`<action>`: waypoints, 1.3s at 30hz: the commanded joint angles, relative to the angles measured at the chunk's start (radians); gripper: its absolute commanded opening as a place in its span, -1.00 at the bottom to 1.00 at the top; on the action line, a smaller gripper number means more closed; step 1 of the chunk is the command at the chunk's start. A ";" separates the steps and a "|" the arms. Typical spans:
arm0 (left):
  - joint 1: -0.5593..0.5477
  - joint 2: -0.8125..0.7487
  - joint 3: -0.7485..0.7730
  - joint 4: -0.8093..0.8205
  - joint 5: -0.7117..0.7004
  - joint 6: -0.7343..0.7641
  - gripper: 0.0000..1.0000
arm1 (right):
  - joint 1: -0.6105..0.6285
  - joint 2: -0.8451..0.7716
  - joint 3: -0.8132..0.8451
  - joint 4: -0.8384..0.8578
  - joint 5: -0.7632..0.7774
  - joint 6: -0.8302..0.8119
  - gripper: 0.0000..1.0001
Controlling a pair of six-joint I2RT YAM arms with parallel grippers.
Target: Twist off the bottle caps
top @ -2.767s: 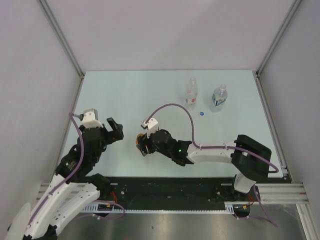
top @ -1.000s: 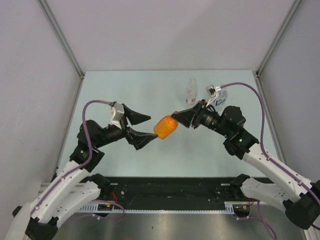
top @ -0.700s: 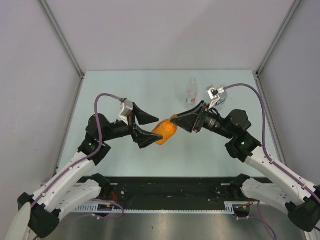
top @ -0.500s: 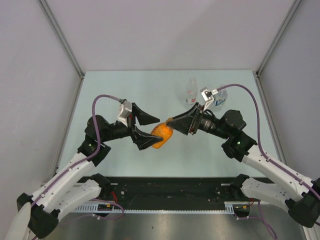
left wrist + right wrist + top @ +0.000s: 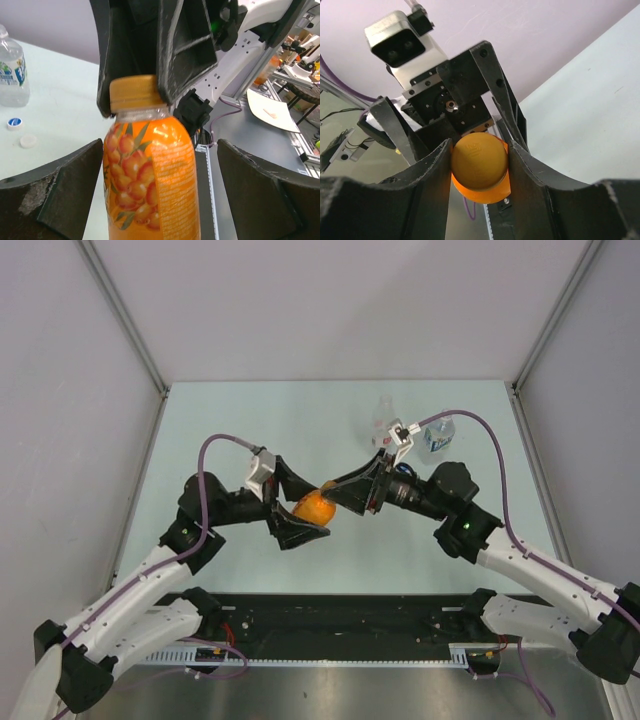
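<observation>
We think the step now is to get a firm hold on the orange bottle (image 5: 312,508) so that its orange cap (image 5: 134,92) can be turned off. The right gripper (image 5: 479,160) is pinched on the orange cap, with one finger on each side of it. The left gripper (image 5: 303,508) is wide open and holds nothing.

To do this well, we think the left gripper should close on the fat middle of the bottle, not on the neck. It should squeeze enough that the bottle cannot spin, but not so hard that the soft plastic gets squashed. Only then should the right gripper twist. The cap and the bottle should be in one straight line, or the cap may jam. If the right gripper lets go too soon, the bottle may drop.

The bottle looks lifted off the table (image 5: 60,100), lying tipped between the two arms, with its cap end toward the right arm. Its body sits between the open left fingers. One left finger (image 5: 65,185) is just beside the label, and we cannot tell if it touches. The other finger (image 5: 260,190) is well apart.

A blue cap (image 5: 14,122) and a white cap (image 5: 27,141) lie on the table, near the bottle with the blue-white label (image 5: 11,70).
</observation>
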State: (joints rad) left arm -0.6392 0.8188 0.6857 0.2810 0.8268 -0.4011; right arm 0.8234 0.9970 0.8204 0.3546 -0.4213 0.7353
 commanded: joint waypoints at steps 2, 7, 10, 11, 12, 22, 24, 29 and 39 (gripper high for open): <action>-0.005 -0.012 -0.018 0.000 0.018 0.031 0.99 | 0.008 -0.024 0.054 0.076 0.032 -0.033 -1.00; -0.005 -0.006 -0.023 0.003 0.018 0.038 0.98 | 0.008 -0.031 0.065 0.067 0.029 -0.043 -1.00; -0.005 -0.004 -0.023 0.017 0.028 0.038 0.79 | 0.010 -0.029 0.066 0.061 0.027 -0.048 -1.00; -0.005 0.000 -0.022 0.021 0.040 0.036 0.58 | 0.014 -0.031 0.066 0.061 0.026 -0.050 -1.00; -0.005 0.003 -0.020 0.024 0.043 0.036 0.49 | 0.014 -0.032 0.066 0.058 0.026 -0.051 -1.00; -0.005 0.017 0.001 0.011 0.037 0.051 -0.18 | 0.022 -0.035 0.082 -0.005 0.026 -0.062 -0.18; -0.005 0.013 0.012 -0.023 0.000 0.073 -0.24 | 0.022 -0.049 0.094 -0.038 0.068 -0.068 0.12; -0.007 0.000 0.038 -0.115 -0.132 0.126 -0.80 | 0.025 -0.116 0.174 -0.160 0.189 -0.106 0.47; -0.163 -0.058 0.049 -0.200 -0.638 0.293 -1.00 | 0.045 -0.065 0.272 -0.391 0.462 -0.056 0.55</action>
State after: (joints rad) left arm -0.7166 0.8013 0.6907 0.0998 0.4648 -0.2298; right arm 0.8574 0.8883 1.0473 0.0875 -0.0925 0.6552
